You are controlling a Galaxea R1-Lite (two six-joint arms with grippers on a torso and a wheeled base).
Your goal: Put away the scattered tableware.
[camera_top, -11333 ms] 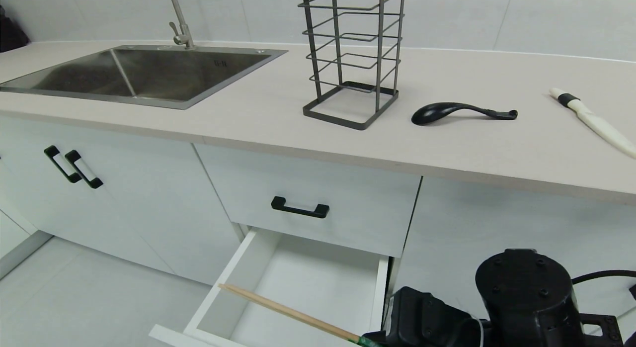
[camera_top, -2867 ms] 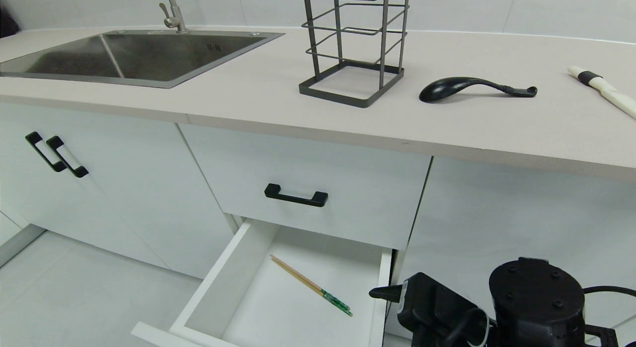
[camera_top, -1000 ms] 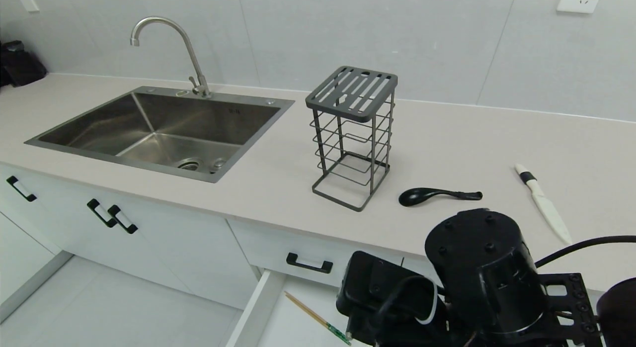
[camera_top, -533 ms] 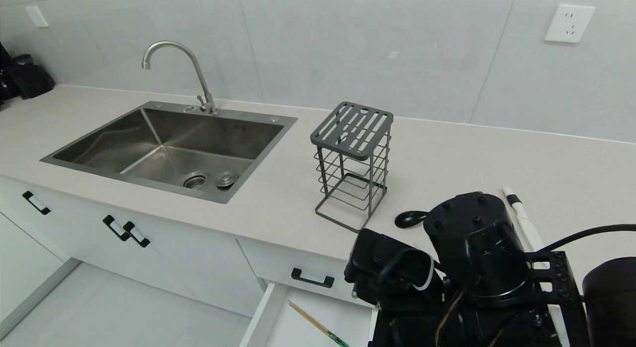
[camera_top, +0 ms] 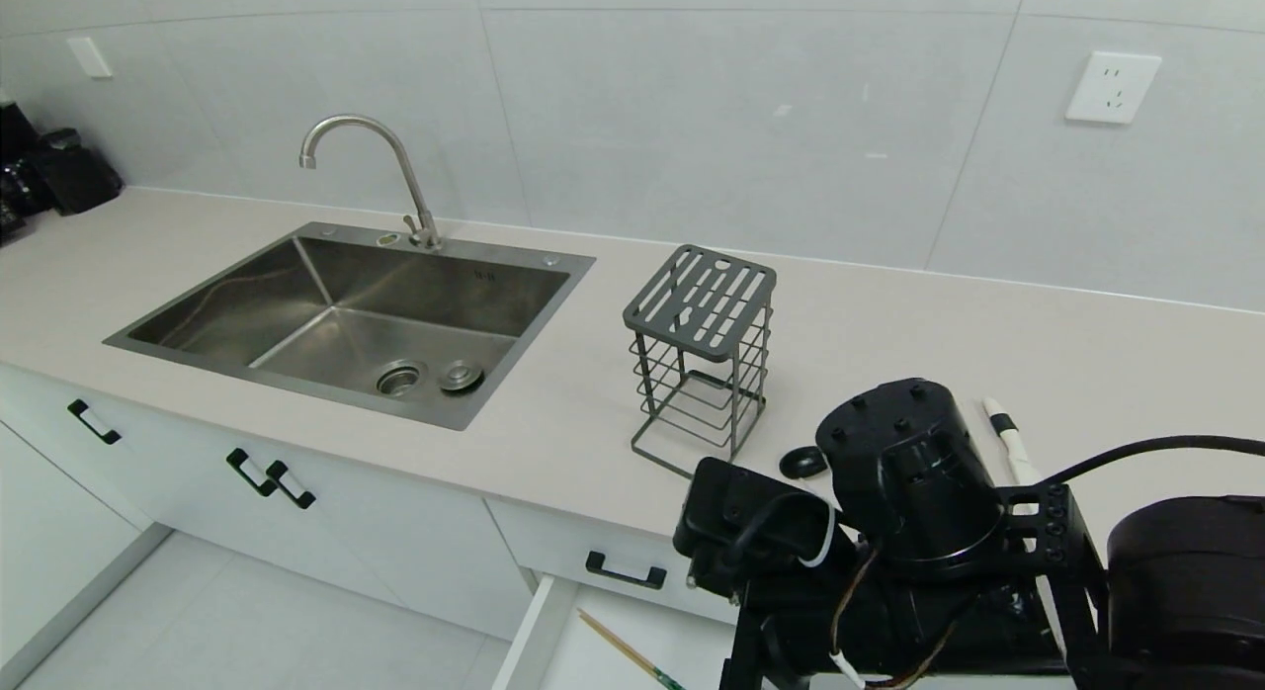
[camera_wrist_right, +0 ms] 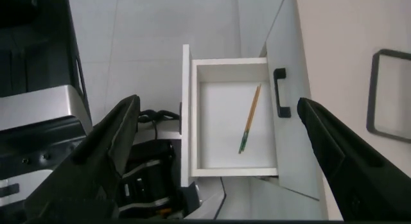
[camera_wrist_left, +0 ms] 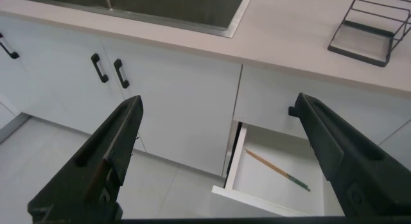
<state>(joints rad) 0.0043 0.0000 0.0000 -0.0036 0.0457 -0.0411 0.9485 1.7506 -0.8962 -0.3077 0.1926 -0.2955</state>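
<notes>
The left hand [camera_wrist_left: 215,107] has its dark, wedge-shaped fingers spread wide and holds nothing; the right hand [camera_wrist_right: 217,105] is equally wide and empty, with the open white drawer [camera_wrist_right: 221,134] below it. Slim wooden chopsticks [camera_wrist_right: 249,119] with green tips lie in the drawer. On the pale matte counter [camera_top: 553,423], a glossy black spoon [camera_top: 802,463] and a white knife [camera_top: 1006,441] lie near the grey wire rack [camera_top: 702,359], right of the steel sink [camera_top: 425,285]

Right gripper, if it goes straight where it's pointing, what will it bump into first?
Probably the white bottom of the open drawer. The right gripper, fingers spread, points down into it, with the chopsticks lying just beside its line. Depth is hard to judge.
</notes>
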